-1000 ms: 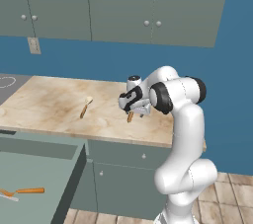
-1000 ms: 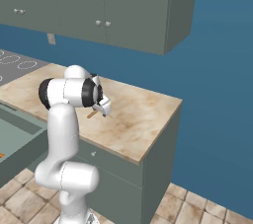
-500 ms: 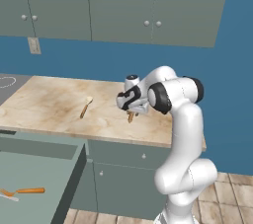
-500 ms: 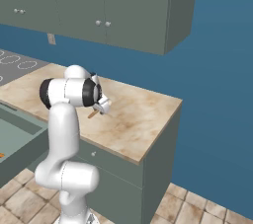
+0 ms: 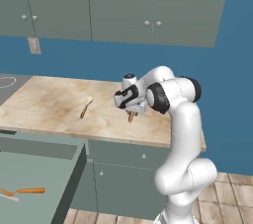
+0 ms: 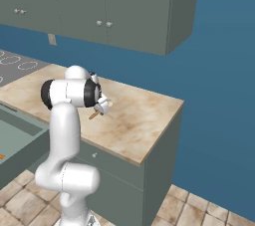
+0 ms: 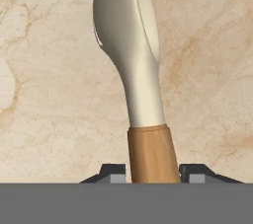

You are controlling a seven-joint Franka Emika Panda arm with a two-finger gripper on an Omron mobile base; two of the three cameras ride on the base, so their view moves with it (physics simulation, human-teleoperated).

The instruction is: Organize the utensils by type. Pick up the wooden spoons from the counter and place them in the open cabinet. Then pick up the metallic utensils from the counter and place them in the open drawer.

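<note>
- In the open drawer (image 5: pixel 39 168) at the near left, below the counter's front edge, an orange-handled utensil (image 5: pixel 29 190) and a thin pale one (image 5: pixel 9 197) already lie; whether they count as sorted I cannot tell.
- Near the counter's (image 5: pixel 49 104) front edge, toward its right end, the gripper (image 7: pixel 147 171) has its fingers on either side of a wooden spoon's (image 7: pixel 136 70) brown handle, apparently clamped on it; the cream bowl points away over the marble.
- This looks like the first pick: the held spoon is not yet in a cabinet.
- Farther left, mid-counter, a second wooden spoon (image 5: pixel 86 106) lies untouched.
- At the back, the upper cabinets (image 5: pixel 148 6) appear closed.
- No brand, label or writing is readable.
</note>
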